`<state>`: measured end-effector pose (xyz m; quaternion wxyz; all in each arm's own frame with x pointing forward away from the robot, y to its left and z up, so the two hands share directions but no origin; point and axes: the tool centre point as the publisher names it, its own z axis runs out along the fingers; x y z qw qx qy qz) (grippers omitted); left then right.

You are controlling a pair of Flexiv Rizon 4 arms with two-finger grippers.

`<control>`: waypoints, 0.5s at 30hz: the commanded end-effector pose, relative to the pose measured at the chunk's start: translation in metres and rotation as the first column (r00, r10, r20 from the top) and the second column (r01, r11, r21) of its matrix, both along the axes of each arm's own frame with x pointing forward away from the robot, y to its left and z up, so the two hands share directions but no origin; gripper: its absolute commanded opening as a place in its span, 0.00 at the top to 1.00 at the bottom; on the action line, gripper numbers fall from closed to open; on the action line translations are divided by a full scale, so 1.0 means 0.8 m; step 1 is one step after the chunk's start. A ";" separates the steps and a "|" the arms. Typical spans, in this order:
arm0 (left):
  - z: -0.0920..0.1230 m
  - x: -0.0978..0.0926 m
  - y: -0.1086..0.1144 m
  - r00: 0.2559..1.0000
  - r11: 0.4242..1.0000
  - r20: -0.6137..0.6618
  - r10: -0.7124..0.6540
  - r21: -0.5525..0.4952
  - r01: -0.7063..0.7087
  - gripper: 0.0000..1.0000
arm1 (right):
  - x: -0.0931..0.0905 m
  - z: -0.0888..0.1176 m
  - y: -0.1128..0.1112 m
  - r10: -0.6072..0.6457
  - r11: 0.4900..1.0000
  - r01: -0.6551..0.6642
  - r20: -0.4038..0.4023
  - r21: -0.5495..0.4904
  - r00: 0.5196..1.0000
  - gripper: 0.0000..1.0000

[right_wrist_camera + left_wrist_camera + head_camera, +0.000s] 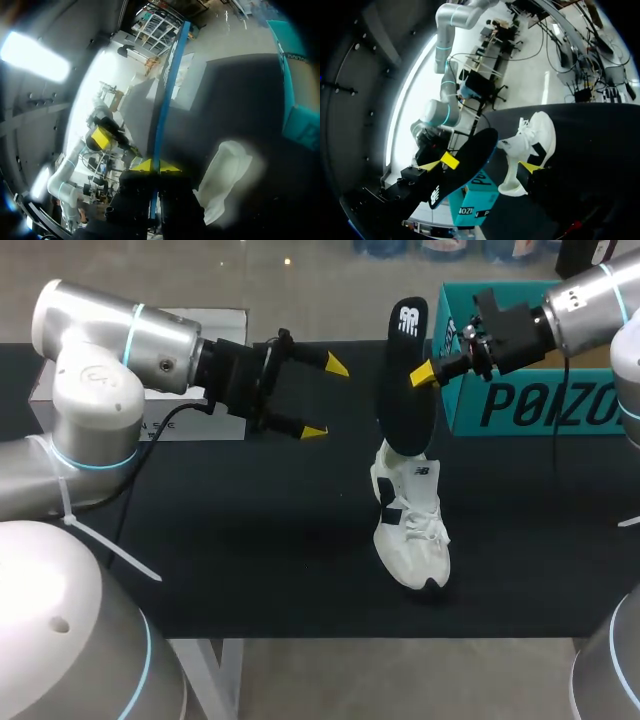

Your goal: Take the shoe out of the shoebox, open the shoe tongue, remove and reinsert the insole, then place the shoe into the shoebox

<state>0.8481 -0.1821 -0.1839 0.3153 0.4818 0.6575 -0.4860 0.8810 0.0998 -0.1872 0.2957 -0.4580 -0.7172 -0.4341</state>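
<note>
Over table [250, 540] centre: right gripper [421, 373] clamped on upright insole [405, 380], lower end at shoe [410, 525] collar | left gripper [324, 398] fingers apart, empty, beside insole | shoebox [520, 405] behind.

Matt black insole [400, 390], white cloth shoe [411, 530]

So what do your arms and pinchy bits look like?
My left arm and right arm are fat silver tubes with light-blue rings. The left tool and right tool are black with two yellow-tipped fingers each, and a black cable trails from each.
</note>
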 end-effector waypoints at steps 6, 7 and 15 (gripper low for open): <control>0.001 0.000 0.000 1.000 1.000 0.001 -0.001 0.004 0.001 0.00 | 0.000 -0.001 0.001 -0.001 1.000 0.001 0.000 0.000 1.000 1.00; -0.002 -0.001 0.005 1.000 1.000 -0.027 0.010 0.008 -0.010 0.00 | 0.000 -0.001 0.001 -0.001 1.000 0.001 0.000 0.000 1.000 1.00; -0.043 -0.014 0.053 0.926 0.991 -0.361 0.106 0.111 -0.070 0.00 | 0.000 -0.001 0.001 -0.001 1.000 0.001 0.000 0.000 1.000 1.00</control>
